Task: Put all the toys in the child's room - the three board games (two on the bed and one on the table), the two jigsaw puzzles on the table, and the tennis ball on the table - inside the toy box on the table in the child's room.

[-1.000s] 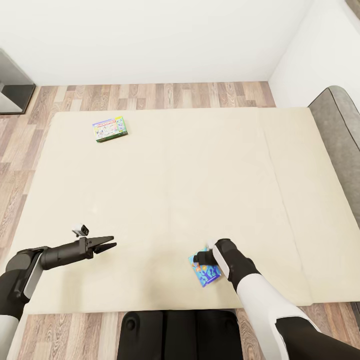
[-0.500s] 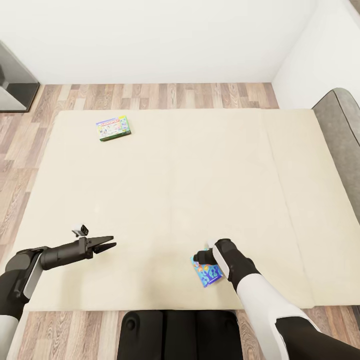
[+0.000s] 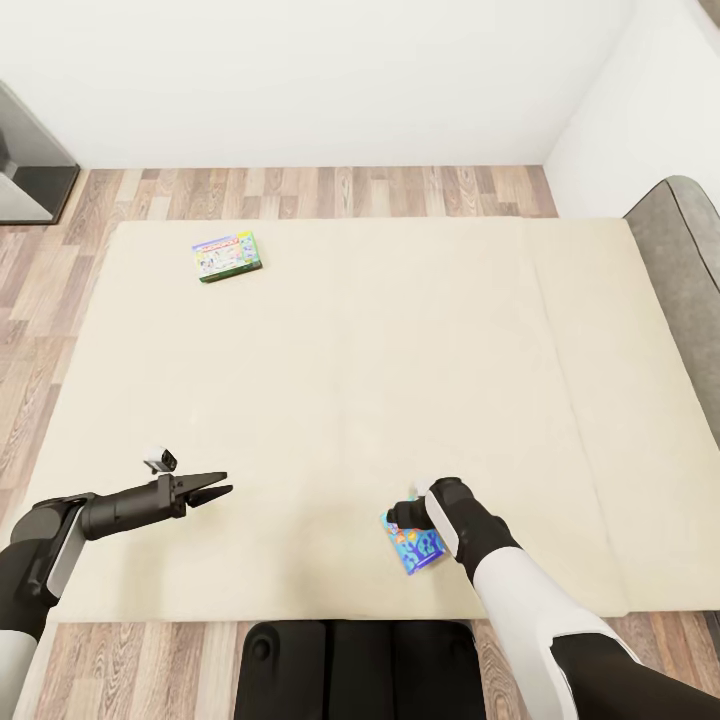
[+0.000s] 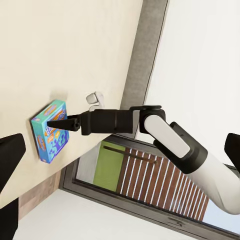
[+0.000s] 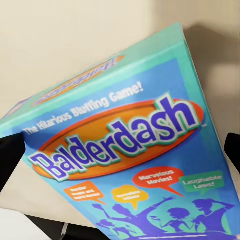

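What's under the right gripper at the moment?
The blue board game, lying flat on the bed near its front edge. The right gripper sits over the box's far end; its wrist view reads "Balderdash". Whether the fingers touch the box cannot be seen.

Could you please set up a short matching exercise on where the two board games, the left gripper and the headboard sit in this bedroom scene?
Things:
1. blue board game
2. green-bordered board game
3. left gripper
4. grey headboard

Places:
A. far left part of the bed, well away from both arms
B. along the bed's right end
C. near edge of the bed, at the right gripper
D. over bare mattress near the bed's near left part

Pairs: 1-C, 2-A, 3-D, 4-B
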Robot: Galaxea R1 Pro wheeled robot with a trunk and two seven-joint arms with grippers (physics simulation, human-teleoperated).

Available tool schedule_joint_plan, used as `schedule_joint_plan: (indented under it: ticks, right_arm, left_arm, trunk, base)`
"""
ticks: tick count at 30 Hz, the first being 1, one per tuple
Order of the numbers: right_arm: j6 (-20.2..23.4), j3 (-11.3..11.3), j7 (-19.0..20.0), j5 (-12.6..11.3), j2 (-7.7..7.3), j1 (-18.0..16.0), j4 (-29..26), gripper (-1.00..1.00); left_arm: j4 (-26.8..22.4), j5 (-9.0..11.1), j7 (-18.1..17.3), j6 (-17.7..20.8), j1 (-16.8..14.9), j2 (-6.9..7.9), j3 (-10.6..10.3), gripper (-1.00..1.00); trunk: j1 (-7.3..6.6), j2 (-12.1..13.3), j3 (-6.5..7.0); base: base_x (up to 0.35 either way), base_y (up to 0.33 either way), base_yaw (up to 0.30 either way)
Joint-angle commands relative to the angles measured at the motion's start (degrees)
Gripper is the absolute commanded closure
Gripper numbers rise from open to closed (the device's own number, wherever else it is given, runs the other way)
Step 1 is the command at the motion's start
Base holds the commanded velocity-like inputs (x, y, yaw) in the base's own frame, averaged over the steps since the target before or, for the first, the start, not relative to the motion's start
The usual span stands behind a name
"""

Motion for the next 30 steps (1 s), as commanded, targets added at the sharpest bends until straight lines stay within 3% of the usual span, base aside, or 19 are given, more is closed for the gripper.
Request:
schedule_joint_plan:
  ticks: [1,30]
  right_arm:
    - [0.24,-0.16,0.20,-0.30,0.02,0.04,-0.20,-1.00]
    - [1.88,-0.24,0.54,-0.49,0.02,0.04,1.53,-1.00]
  left_arm:
    - [0.01,0.04,-0.20,0.59,-0.04,0.00,-0.03,-1.00]
    - [0.01,-0.03,-0.19,0.59,-0.04,0.00,-0.03,-1.00]
  trunk:
    - [0.06,-0.05,-0.07]
    - [0.06,-0.05,-0.07]
  base:
    - [0.000,0.000,0.000]
    - [0.000,0.000,0.000]
